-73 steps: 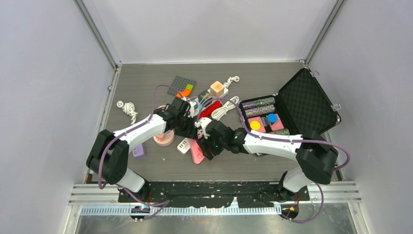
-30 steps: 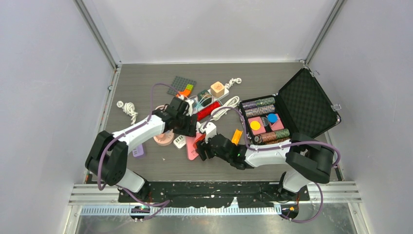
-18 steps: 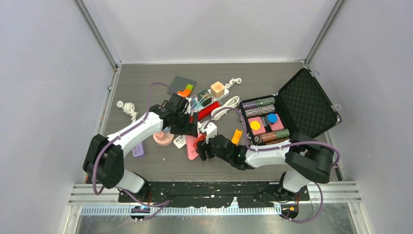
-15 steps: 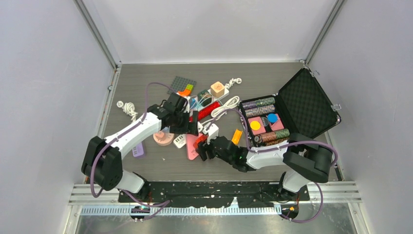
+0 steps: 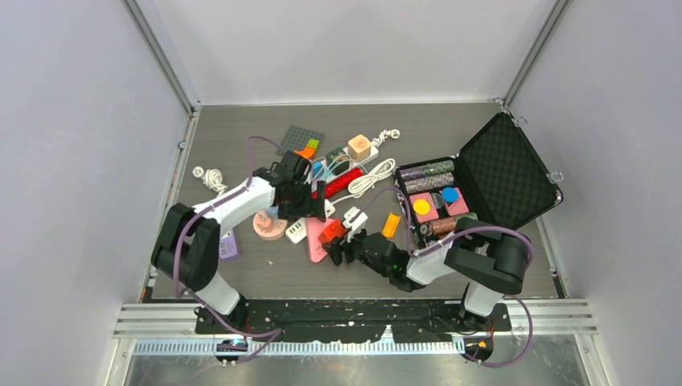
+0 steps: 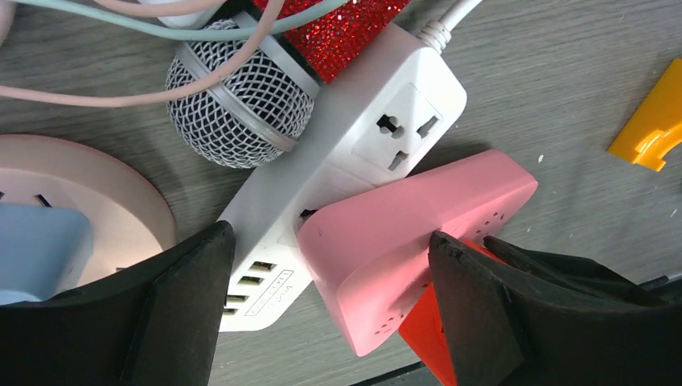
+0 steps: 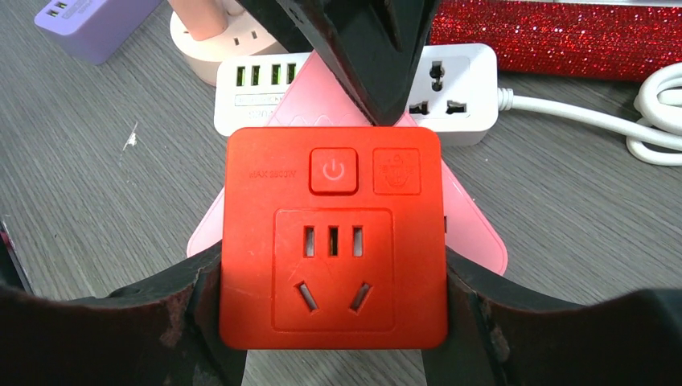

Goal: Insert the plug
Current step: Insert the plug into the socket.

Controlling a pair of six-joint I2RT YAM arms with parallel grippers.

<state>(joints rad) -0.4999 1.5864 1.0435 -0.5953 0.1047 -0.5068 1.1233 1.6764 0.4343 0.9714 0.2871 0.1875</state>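
Top view: the right arm is reaching out over the table, its right gripper carrying the red plug just beside the white power strip.

Left wrist: the left gripper is hanging spread over the strip and the pink wedge.

Right wrist: the fingers are pinching the plug, which is not yet inserted.

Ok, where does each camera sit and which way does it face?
Top external: above and behind the robot, looking down on the table; left arm and right arm show.
Left wrist: faces down at the white power strip; left end effector frames the bottom.
Right wrist: low, facing the red socket adapter in the right end effector.
Both wrist views share that strip and the pink adapter.
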